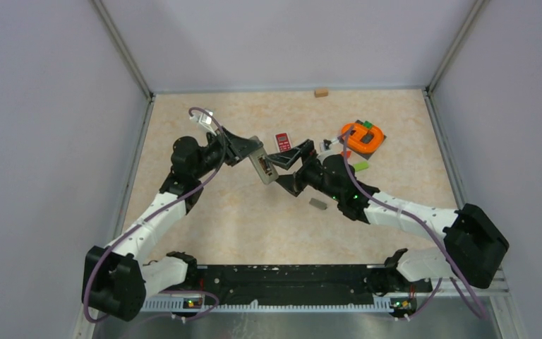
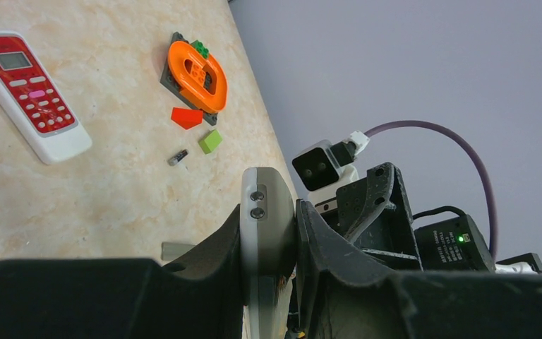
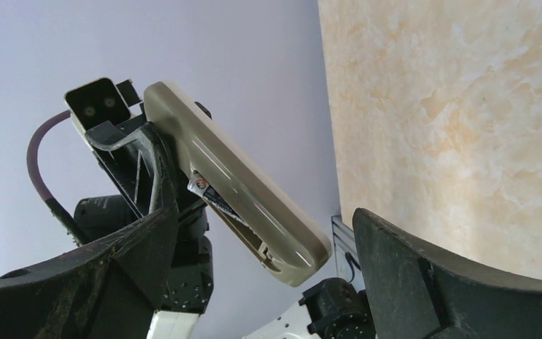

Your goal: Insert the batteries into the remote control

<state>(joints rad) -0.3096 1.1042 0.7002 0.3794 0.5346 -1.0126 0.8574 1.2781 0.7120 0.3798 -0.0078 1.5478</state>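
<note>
My left gripper (image 2: pixel 271 233) is shut on a grey remote control (image 2: pixel 268 205) and holds it tilted above the table; the remote also shows in the top view (image 1: pixel 263 167). In the right wrist view the remote (image 3: pixel 243 187) has its back compartment open, with a labelled battery (image 3: pixel 208 192) in it. My right gripper (image 3: pixel 268 282) is open and empty, its fingers on either side of the remote's lower end without touching it; in the top view (image 1: pixel 282 171) it is just right of the remote. One loose battery (image 2: pixel 177 157) lies on the table beside a green block (image 2: pixel 210 140).
A red-and-white remote (image 2: pixel 28 92) lies on the table behind. An orange ring on a dark plate (image 1: pixel 362 138) sits at the back right with a red block (image 2: pixel 186 117) near it. A small grey flat piece (image 1: pixel 317 204) lies under the right arm. A wooden block (image 1: pixel 320 92) is at the back wall.
</note>
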